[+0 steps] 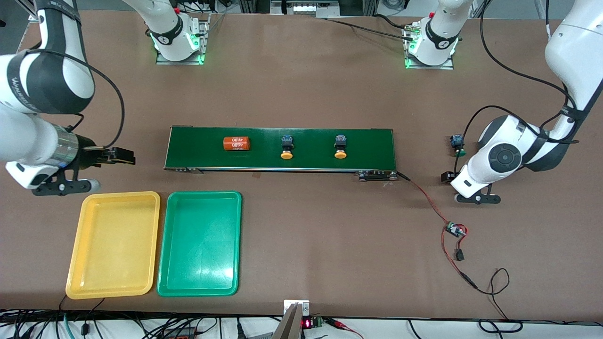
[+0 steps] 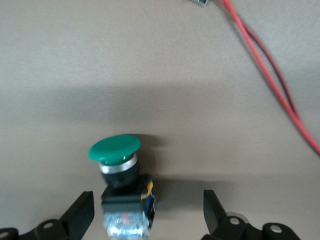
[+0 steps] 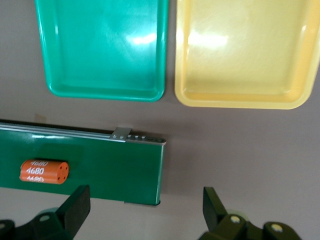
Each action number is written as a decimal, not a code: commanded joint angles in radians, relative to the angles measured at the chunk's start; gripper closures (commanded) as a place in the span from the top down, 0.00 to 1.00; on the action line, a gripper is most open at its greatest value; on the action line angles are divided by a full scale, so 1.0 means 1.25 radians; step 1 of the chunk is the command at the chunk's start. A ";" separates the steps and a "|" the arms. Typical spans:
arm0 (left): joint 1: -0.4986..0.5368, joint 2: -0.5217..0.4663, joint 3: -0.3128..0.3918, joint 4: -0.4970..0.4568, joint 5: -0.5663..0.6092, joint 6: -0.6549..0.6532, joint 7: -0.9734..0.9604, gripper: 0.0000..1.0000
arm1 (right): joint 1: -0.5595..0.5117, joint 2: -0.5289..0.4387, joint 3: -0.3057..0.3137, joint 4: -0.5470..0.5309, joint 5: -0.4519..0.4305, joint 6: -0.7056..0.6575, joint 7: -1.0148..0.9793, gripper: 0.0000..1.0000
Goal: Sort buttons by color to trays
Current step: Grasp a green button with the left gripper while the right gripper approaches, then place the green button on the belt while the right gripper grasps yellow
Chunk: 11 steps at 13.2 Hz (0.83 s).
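Two buttons with yellow-orange caps lie on their sides at the centre of the front view, one [image 1: 286,147] toward the right arm's end, the other [image 1: 340,146] toward the left arm's end. Each has its black-and-blue body toward the top of the frame and its cap toward the bottom.

A green-capped button [image 1: 457,144] lies on its side at the right of the front view, on the tabletop [image 1: 301,84].

The yellow tray [image 1: 77,245] and the green tray [image 1: 165,245] lie flat, side by side and nearly touching, at the lower left of the front view. Both hold nothing.
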 commanded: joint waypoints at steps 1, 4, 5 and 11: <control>-0.001 -0.011 0.022 -0.018 0.033 0.036 0.009 0.95 | 0.052 -0.022 0.007 -0.039 0.017 -0.010 0.024 1.00; -0.004 -0.011 0.022 -0.019 0.031 0.032 0.004 0.55 | 0.107 -0.028 0.007 -0.056 0.022 0.017 0.120 1.00; -0.003 -0.011 0.021 -0.019 0.031 0.031 0.005 0.44 | 0.126 -0.025 0.007 -0.066 0.022 0.026 0.136 1.00; 0.020 -0.060 -0.074 0.001 0.013 -0.071 0.021 0.26 | 0.289 -0.003 0.006 -0.133 0.013 0.101 0.251 1.00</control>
